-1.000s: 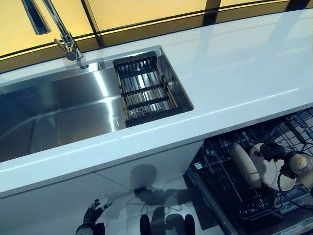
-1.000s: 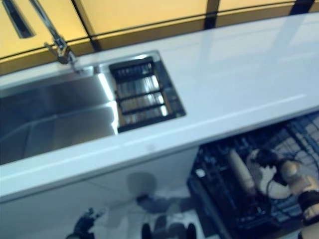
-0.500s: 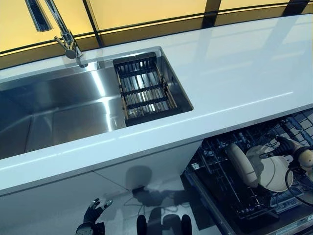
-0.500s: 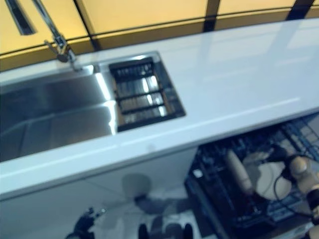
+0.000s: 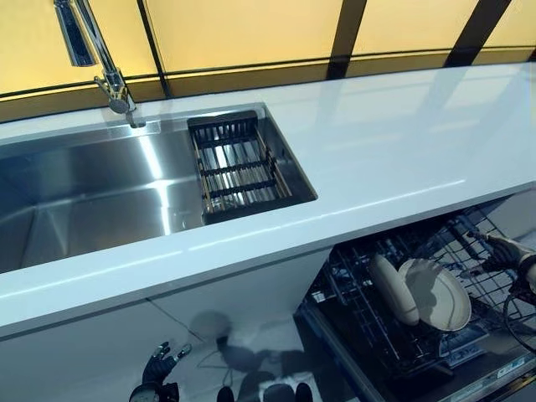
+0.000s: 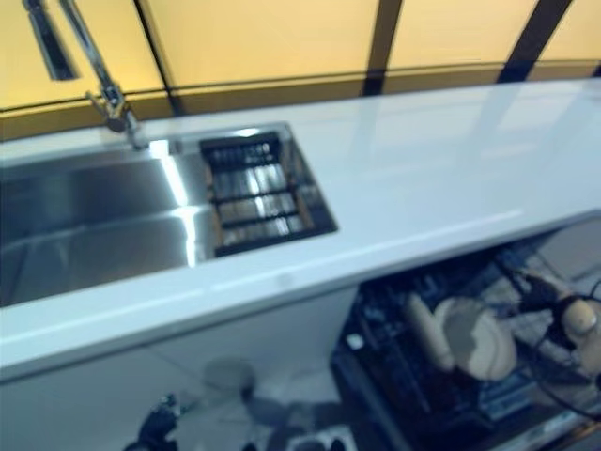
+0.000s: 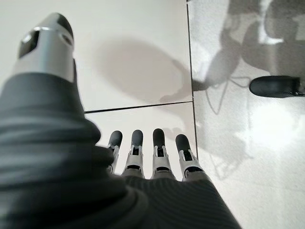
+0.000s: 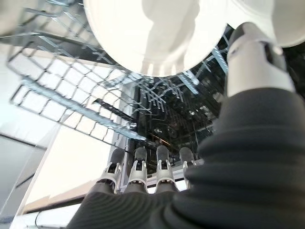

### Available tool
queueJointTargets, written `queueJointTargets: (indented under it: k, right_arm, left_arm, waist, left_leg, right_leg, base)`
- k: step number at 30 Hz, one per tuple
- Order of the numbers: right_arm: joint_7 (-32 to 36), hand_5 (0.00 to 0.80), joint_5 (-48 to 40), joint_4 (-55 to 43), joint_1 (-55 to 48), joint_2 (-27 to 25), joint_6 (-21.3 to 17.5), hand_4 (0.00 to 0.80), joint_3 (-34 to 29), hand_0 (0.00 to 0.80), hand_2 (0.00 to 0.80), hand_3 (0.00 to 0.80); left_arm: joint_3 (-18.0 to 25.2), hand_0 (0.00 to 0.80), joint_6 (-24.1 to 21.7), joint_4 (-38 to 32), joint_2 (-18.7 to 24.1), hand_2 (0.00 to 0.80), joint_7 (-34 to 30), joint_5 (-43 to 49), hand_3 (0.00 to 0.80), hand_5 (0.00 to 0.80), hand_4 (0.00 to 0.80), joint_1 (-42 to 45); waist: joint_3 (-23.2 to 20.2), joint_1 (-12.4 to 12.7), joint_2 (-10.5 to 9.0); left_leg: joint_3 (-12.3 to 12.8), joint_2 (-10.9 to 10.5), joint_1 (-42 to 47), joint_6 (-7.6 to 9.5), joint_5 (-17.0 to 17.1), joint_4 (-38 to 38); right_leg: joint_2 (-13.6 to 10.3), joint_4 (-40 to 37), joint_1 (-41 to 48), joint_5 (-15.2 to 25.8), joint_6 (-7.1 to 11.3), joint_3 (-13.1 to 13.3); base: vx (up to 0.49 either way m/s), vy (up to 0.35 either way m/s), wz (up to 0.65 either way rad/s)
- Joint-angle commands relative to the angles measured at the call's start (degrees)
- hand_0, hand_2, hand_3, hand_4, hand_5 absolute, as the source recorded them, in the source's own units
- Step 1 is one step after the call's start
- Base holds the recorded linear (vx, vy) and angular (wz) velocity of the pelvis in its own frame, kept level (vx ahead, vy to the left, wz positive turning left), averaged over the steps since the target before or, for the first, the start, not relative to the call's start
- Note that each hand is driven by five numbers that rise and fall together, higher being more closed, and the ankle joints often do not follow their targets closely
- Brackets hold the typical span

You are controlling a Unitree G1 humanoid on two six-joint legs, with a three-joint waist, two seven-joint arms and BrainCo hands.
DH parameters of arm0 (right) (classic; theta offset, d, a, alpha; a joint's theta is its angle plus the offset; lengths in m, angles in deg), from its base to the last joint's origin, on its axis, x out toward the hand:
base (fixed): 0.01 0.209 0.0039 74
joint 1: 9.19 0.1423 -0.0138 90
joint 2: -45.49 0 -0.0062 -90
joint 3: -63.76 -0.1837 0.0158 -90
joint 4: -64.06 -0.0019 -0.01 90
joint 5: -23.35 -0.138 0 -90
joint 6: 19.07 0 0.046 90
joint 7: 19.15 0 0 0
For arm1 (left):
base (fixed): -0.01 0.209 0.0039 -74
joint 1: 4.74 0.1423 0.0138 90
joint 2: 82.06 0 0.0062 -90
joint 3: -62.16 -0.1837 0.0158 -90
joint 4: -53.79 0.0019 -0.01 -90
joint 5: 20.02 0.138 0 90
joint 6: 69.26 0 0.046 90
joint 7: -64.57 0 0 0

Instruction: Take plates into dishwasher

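Observation:
Two cream plates stand on edge side by side in the pulled-out dishwasher rack (image 5: 368, 335), below the counter at the right: a narrow-looking one (image 5: 389, 289) and a round one (image 5: 437, 295) facing me. My right hand (image 5: 501, 251) hovers to the right of the round plate, apart from it, open and holding nothing. In the right wrist view its straight fingers (image 8: 138, 168) point at the rack wires, with the plate (image 8: 152, 33) beyond them. My left hand (image 5: 159, 370) hangs low by the cabinet front, open over the floor tiles (image 7: 143, 62).
A white counter (image 5: 394, 142) runs across above the dishwasher. A steel sink (image 5: 84, 193) with a tall faucet (image 5: 105, 67) lies at the left, with a black slatted drain basket (image 5: 239, 163) at its right end. White cabinet doors (image 5: 126, 335) stand left of the dishwasher.
My right hand has come off the round plate's rim and drawn back to the right; the plate stays standing in the rack. The camera has also shifted.

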Motion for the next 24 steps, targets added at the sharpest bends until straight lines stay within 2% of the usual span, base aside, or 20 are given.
queueJointTargets:
  k: [1, 2, 7, 12, 24]
  right_arm:
    - [-0.40, 0.000, 3.98, -3.06, 1.01, 1.51, 1.63, 0.000, 3.41, 0.000, 0.000, 0.000]
    - [-0.54, 0.000, 6.25, -4.06, 0.22, 3.33, 2.76, 0.000, 4.01, 0.000, 0.000, 0.000]
    - [-1.23, 0.000, 8.54, -2.13, -0.07, 7.17, 3.75, 0.000, 6.15, 0.000, 0.000, 0.000]
    - [-2.32, 0.000, 10.23, 1.19, 0.49, 9.45, 4.41, 0.000, 7.81, 0.000, 0.000, 0.000]
    - [-0.88, 0.000, 12.16, 2.36, 0.25, 12.11, 6.52, 0.000, 9.78, 0.000, 0.000, 0.000]
  left_arm:
    - [1.43, 0.000, -0.71, 1.34, 0.82, 0.000, 0.46, 1.09, 0.000, 0.000, 0.000, -0.65]
    - [1.56, 0.000, -0.57, 1.33, 0.66, 0.000, 0.38, 1.22, 0.000, 0.000, 0.000, -0.76]
    - [0.93, 0.000, -0.92, 1.86, 0.22, 0.000, 0.34, 1.07, 0.000, 0.000, 0.000, -1.87]
    - [0.47, 0.000, -1.25, 1.98, 0.04, 0.000, 0.02, 0.87, 0.000, 0.000, 0.000, -2.27]
    - [0.41, 0.000, -1.04, 1.74, -0.05, 0.000, -0.17, 0.30, 0.000, 0.000, 0.000, -3.23]
  waist:
    - [-2.59, 0.28, -1.99]
    - [-2.48, 0.21, -1.75]
    - [-1.74, 0.32, -1.18]
    - [-1.11, 0.72, -0.60]
    - [-0.31, 0.74, 0.01]
  left_leg:
    - [-0.07, -2.07, 2.31, 1.73, -4.82, -0.14]
    - [-0.04, -2.09, 2.35, 1.79, -4.82, -0.14]
    - [-0.11, -2.30, 2.16, 1.98, -4.89, -0.14]
    - [-0.30, -2.49, 1.70, 2.08, -4.76, -0.14]
    - [-0.31, -2.46, 0.86, 1.96, -4.41, -0.14]
  right_leg:
    - [0.05, -0.14, -2.31, 3.45, 2.56, 2.71]
    - [0.01, -0.14, -2.26, 3.47, 2.52, 2.79]
    - [-0.18, -0.15, -2.52, 3.56, 2.50, 2.67]
    - [-0.36, -0.15, -2.83, 3.53, 2.42, 2.34]
    - [-0.40, -0.15, -3.66, 3.61, 2.36, 2.08]
  base:
    - [0.008, 0.018, -0.06]
    - [0.008, 0.017, -0.05]
    - [0.000, 0.000, 0.00]
    - [-0.021, 0.007, 0.00]
    - [0.000, 0.000, 0.00]
